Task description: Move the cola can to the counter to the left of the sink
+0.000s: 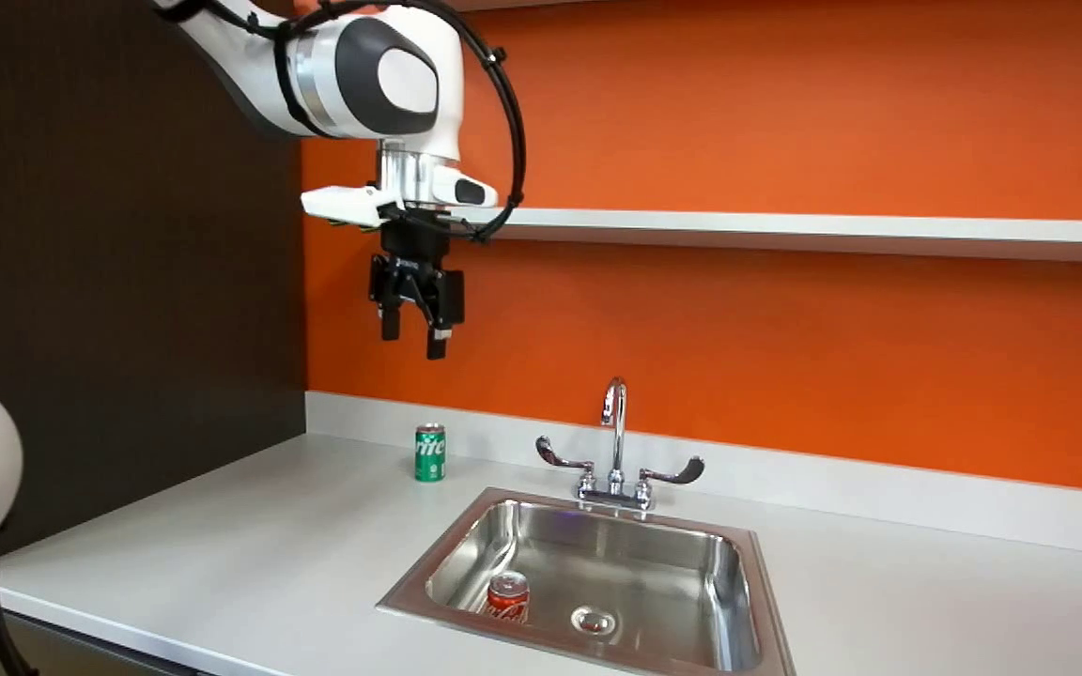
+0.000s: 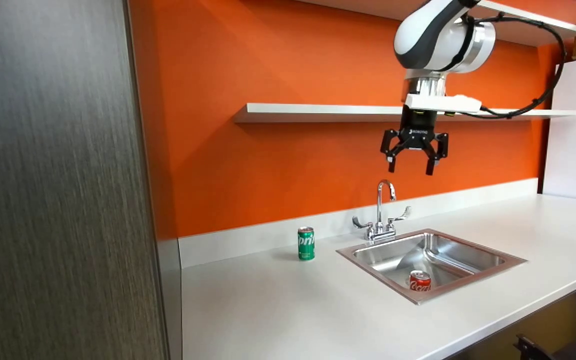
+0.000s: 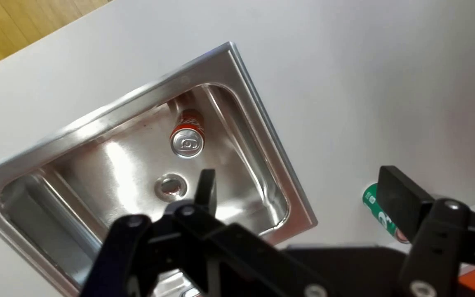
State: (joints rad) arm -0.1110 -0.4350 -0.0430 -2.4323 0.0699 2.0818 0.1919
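The cola can [image 1: 508,598] stands upright inside the sink [image 1: 450,546], near the drain. In an exterior view its lower part is hidden by the front rim [image 2: 513,260], with the red can [image 2: 420,282] showing above it. The wrist view shows the can's silvery top [image 3: 188,142] and the sink rim [image 3: 259,126]. The white counter [image 1: 250,554] surrounds the sink and also shows in the wrist view [image 3: 324,82]. My gripper [image 1: 413,338] is open and empty, high above the counter and sink, pointing down. Its fingers are spread in an exterior view [image 2: 411,167] and the wrist view [image 3: 301,189].
A green can [image 1: 430,453] stands on the counter near the backsplash, left of the faucet [image 1: 617,441]. In the wrist view a finger partly hides this green can [image 3: 375,206]. A white wall shelf [image 2: 318,111] runs behind the arm. A dark panel [image 1: 128,282] bounds the counter's side.
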